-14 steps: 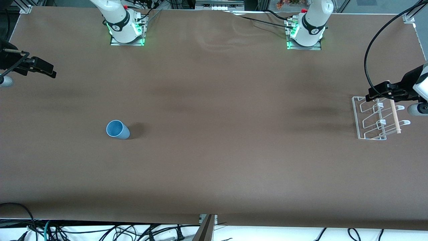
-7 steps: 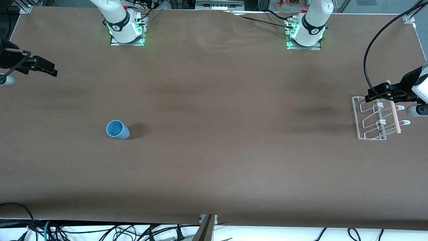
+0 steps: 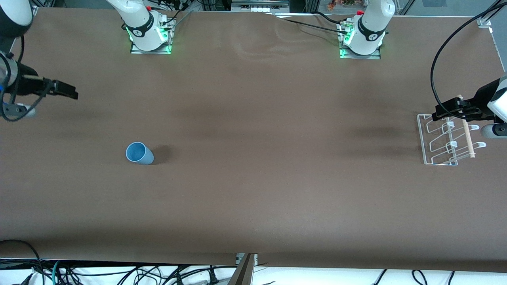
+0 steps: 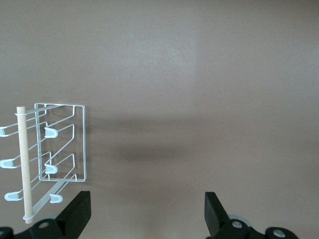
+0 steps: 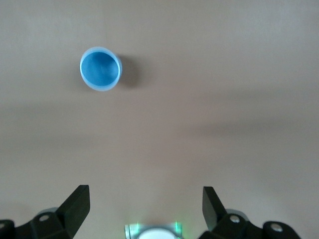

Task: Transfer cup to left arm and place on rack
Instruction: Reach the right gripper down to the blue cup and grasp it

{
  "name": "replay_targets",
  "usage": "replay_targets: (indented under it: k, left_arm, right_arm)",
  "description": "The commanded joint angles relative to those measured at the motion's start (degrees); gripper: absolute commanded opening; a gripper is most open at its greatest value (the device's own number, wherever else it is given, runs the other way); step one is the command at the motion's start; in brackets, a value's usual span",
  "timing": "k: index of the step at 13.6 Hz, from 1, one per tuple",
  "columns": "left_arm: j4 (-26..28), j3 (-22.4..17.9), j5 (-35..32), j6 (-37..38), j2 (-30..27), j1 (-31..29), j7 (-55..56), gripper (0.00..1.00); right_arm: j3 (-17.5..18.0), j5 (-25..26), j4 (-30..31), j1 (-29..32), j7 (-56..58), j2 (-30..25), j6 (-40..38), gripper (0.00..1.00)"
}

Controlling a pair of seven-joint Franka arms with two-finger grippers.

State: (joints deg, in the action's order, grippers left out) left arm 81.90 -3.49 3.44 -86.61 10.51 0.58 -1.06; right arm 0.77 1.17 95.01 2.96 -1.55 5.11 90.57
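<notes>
The light-blue cup (image 3: 139,153) stands upright on the brown table toward the right arm's end, mouth up; the right wrist view shows the cup (image 5: 100,68) from above, well apart from the fingers. My right gripper (image 3: 67,92) hangs open and empty over the table at that end, its jaws wide in its wrist view (image 5: 144,203). The white wire rack (image 3: 446,139) with its wooden dowel (image 3: 467,137) sits at the left arm's end. My left gripper (image 3: 445,109) is open and empty high above the table near the rack; its wrist view shows the rack (image 4: 55,152) beside one finger (image 4: 77,214).
Both arm bases (image 3: 148,33) (image 3: 362,37) stand along the table's edge farthest from the front camera. A black cable (image 3: 439,59) loops above the rack. Cables hang below the table's near edge.
My right gripper has swung out over the table toward the cup and turned. The left gripper, the cup and the rack have stayed put.
</notes>
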Motion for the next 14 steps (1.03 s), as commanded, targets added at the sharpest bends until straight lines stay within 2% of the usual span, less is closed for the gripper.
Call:
replay_targets:
  k: [1, 4, 7, 10, 12, 14]
  left_arm:
    - [-2.19, 0.33, -0.89, 1.09, 0.74, 0.3, 0.18, 1.0]
    - [-1.23, 0.42, -0.02, 1.01, 0.91, 0.48, -1.12, 1.0]
    - [-1.13, 0.42, 3.4, 0.92, 1.61, 0.65, -8.58, 1.0]
    - [-1.04, 0.59, 5.78, 0.83, 2.41, 1.09, -10.1, 1.0]
    - [-0.52, 0.68, 7.62, 0.74, 2.67, 1.62, -13.24, 1.0]
    - [-0.43, 0.68, 11.74, 0.31, 3.81, 1.18, -18.77, 1.0]
  right_arm:
    - [-0.16, -0.21, 0.0, -1.02, 0.14, 4.27, 7.83, 1.0]
    - [-0.16, -0.29, 0.0, -2.34, 0.05, 9.11, 14.62, 1.0]
    - [-0.07, -0.38, 0.17, -3.4, 0.05, 13.68, 18.06, 1.0]
    - [-0.07, -0.47, 0.87, -4.1, -0.04, 17.37, 18.94, 1.0]
    - [-0.07, -0.56, 3.5, -4.11, -0.12, 18.7, 23.92, 1.0]
    - [0.11, -0.56, 9.72, -4.11, -0.21, 18.71, 33.57, 0.98]
